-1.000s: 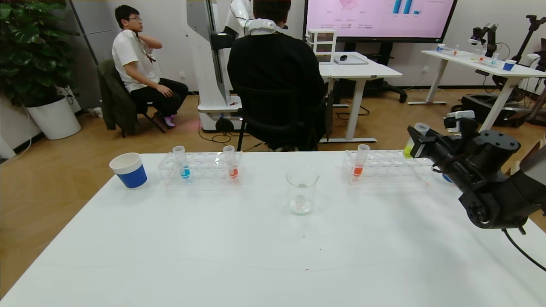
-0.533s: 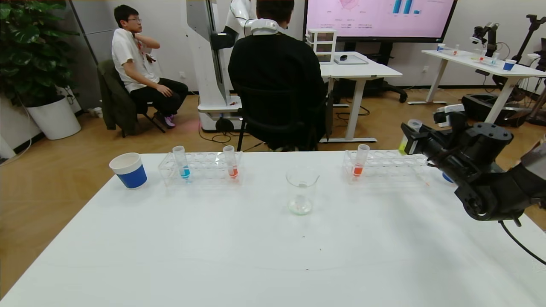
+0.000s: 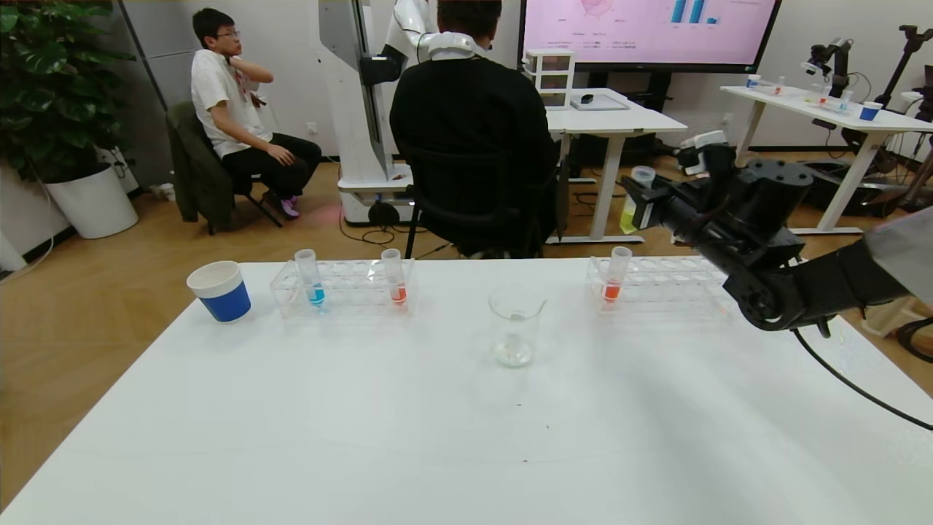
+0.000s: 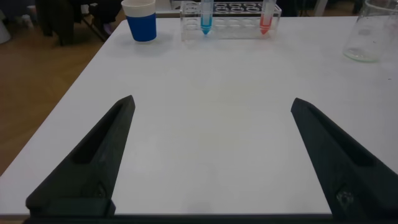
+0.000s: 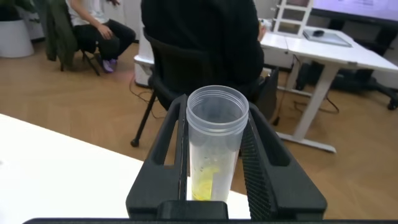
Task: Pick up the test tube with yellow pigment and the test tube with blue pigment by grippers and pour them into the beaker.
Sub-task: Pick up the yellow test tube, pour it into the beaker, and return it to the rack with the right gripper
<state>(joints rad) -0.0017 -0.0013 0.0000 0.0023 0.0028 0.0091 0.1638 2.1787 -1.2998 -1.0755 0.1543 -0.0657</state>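
My right gripper [image 3: 643, 202] is shut on the test tube with yellow pigment [image 3: 635, 197] and holds it upright in the air, above and behind the right rack [image 3: 660, 286]. In the right wrist view the tube [image 5: 214, 146] sits between the two fingers [image 5: 260, 155], open mouth up, yellow liquid at the bottom. The test tube with blue pigment [image 3: 312, 278] stands in the left rack [image 3: 342, 289]; it also shows in the left wrist view [image 4: 206, 15]. The beaker [image 3: 515, 324] stands mid-table. My left gripper [image 4: 211, 134] is open, low over the near table; it is out of the head view.
An orange-red tube [image 3: 394, 276] stands in the left rack and another [image 3: 615, 275] in the right rack. A blue-and-white paper cup [image 3: 219, 291] stands at the far left of the white table [image 3: 466, 430]. People sit on chairs behind the table.
My right gripper has lifted the yellow tube up out of the right rack area and carried it leftward and higher, toward the table's middle. The left arm has not moved.
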